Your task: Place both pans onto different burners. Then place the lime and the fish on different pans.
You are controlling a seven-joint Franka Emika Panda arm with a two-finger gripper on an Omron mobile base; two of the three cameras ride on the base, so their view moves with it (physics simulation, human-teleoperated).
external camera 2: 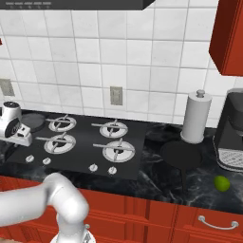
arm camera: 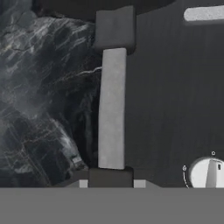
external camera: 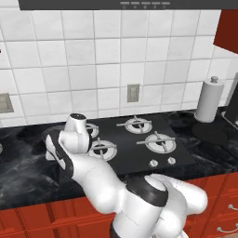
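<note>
Clamping the grey pan handle (arm camera: 112, 109) just ahead of them, the fingers (arm camera: 110, 181) sit nearly shut at the cooktop's (external camera 2: 80, 152) left edge. Farther right, the black pan (external camera 2: 182, 154) and lime (external camera 2: 221, 183) wait on the table (external camera 2: 156, 182). Gripped so far out, the pan could twist or slip when lifted.

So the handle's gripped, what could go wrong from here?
1. The gripper is shut on the long grey handle. With a small grip on a long lever, the pan may swivel or droop once lifted.
2. The raised grate of the nearest burner could snag the pan's rim if it is slid rather than lifted.
3. The lime lies loose near the counter's front edge, so a nudge could roll it off.
</note>
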